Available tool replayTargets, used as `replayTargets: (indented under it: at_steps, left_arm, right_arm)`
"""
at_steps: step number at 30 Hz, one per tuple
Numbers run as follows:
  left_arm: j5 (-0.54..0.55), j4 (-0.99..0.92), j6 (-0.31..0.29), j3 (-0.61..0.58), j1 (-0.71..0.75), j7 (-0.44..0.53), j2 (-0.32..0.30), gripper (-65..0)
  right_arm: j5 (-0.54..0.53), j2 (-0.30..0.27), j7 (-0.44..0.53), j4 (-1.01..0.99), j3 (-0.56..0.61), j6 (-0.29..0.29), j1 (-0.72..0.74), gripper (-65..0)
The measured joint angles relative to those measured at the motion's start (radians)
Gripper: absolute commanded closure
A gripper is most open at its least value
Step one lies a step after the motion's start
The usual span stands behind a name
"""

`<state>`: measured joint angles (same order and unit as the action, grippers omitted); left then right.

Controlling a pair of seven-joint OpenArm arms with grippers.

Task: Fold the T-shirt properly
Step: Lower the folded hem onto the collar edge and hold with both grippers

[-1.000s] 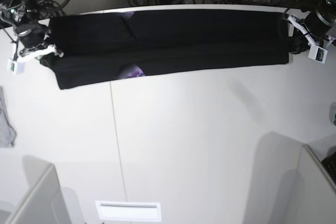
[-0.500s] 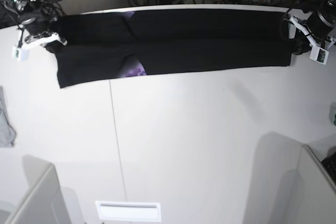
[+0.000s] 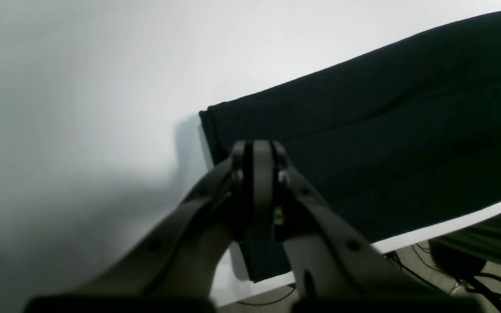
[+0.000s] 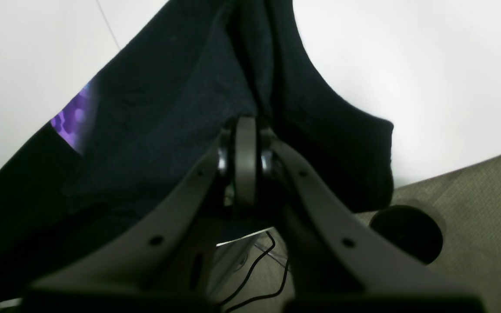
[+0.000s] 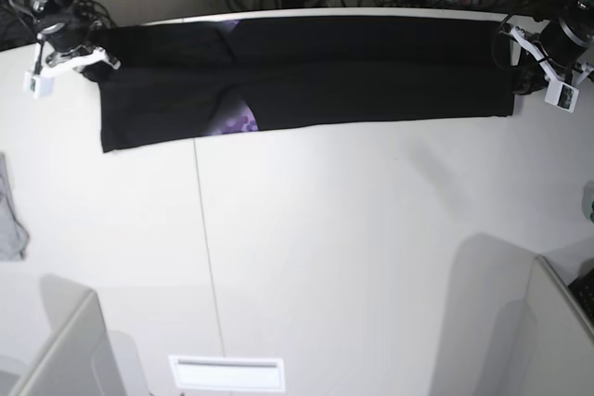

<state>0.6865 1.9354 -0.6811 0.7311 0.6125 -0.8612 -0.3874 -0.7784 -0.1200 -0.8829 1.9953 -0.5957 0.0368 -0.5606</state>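
My left claw (image 5: 520,70) and my right claw (image 5: 91,55) are each clenched on an end of the large black cloth T-shirt (image 5: 306,81), which lies stretched in a long folded band along the far edge of the white counter (image 5: 325,248), purple print (image 5: 237,122) peeking out.
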Motion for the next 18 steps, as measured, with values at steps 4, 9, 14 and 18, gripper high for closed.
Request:
replayTargets:
  at_steps: [4,9,14,18]
  left_arm:
    - [0.000,-0.031,0.000,-0.002,-0.005,-0.001,0.000,0.0]
    - [0.004,-0.106,0.000,-0.002,-0.012,0.004,0.002,0.0]
    - [-0.001,-0.151,0.001,-0.061,-0.034,0.002,0.000,0.0]
    - [-0.002,-0.153,0.003,-0.071,-0.036,0.003,0.002,0.0]
  right_arm:
    - [0.069,0.008,0.002,-0.034,0.003,0.000,0.009,0.0]
    - [0.188,0.070,0.000,-0.061,0.005,0.005,0.024,0.0]
    - [0.204,0.071,0.003,-0.061,0.005,0.005,0.043,0.0]
    - [0.204,0.070,-0.001,-0.061,0.005,0.005,0.055,0.0]
